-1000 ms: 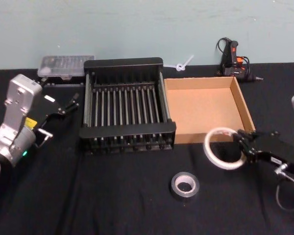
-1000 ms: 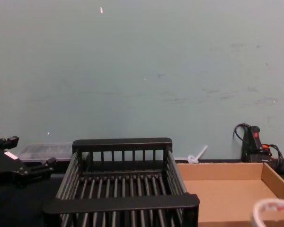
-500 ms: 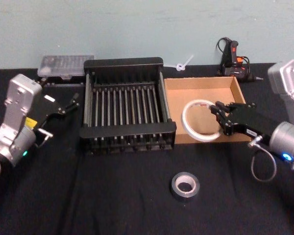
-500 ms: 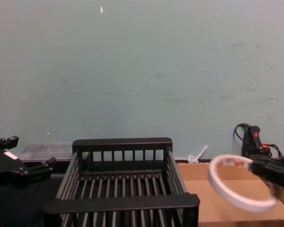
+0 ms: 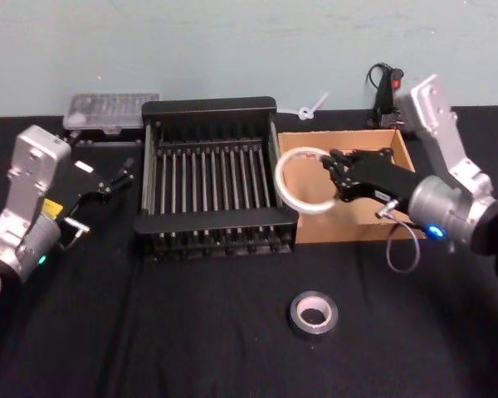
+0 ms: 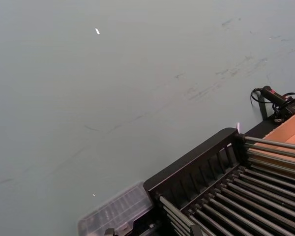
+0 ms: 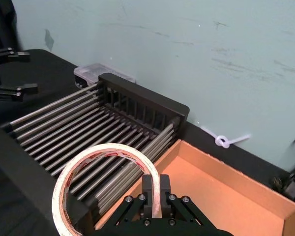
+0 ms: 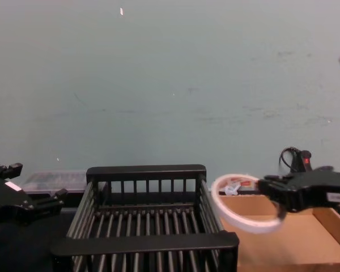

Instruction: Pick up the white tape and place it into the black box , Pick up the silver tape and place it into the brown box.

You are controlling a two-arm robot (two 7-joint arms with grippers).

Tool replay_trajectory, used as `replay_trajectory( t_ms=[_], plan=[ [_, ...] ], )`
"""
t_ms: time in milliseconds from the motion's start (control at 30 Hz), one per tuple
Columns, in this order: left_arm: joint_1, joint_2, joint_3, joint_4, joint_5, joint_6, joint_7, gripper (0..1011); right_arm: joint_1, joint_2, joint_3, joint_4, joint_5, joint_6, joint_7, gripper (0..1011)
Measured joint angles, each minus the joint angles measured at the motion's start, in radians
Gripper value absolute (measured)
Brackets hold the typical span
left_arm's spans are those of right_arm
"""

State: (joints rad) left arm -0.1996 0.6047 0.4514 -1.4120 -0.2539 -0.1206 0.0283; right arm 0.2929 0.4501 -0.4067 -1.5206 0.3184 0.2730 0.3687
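- While my left gripper (image 5: 126, 172) hangs parked with its fingers apart beside the black slatted plastic crate (image 5: 216, 177), my right arm reaches across the shallow brown cardboard tray (image 5: 345, 184).
- My right gripper (image 5: 330, 172) is clamped on the rim of the wide white tape ring (image 5: 302, 181), held tilted in the air above the seam between crate and tray.
- Dull grey-silver duct tape roll (image 5: 313, 313) lies flat on the black cloth, hole upward.

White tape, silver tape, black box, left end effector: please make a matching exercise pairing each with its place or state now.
Things:
1. white tape
2. silver tape
3. black box
4. left end effector

States:
A. lying on the black table
B. open, beside the crate's left wall
C. nothing inside
D. held in the air by the right end effector

Pairs: 1-D, 2-A, 3-C, 4-B
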Motion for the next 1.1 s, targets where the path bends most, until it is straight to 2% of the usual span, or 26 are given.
replay_trajectory(
  t_ms=[400,833,1100],
  plan=[
    [0.0,0.0,0.0,0.0,0.0,0.0,0.0,1002,0.112,-0.085,-0.053,0.114,-0.07,-0.008,0.019,97],
    [0.0,0.0,0.0,0.0,0.0,0.0,0.0,1002,0.194,-0.156,-0.098,0.208,-0.116,-0.022,0.052,97],
    [0.0,0.0,0.0,0.0,0.0,0.0,0.0,1001,0.22,-0.184,-0.104,0.244,-0.124,-0.027,0.059,97]
  ],
)
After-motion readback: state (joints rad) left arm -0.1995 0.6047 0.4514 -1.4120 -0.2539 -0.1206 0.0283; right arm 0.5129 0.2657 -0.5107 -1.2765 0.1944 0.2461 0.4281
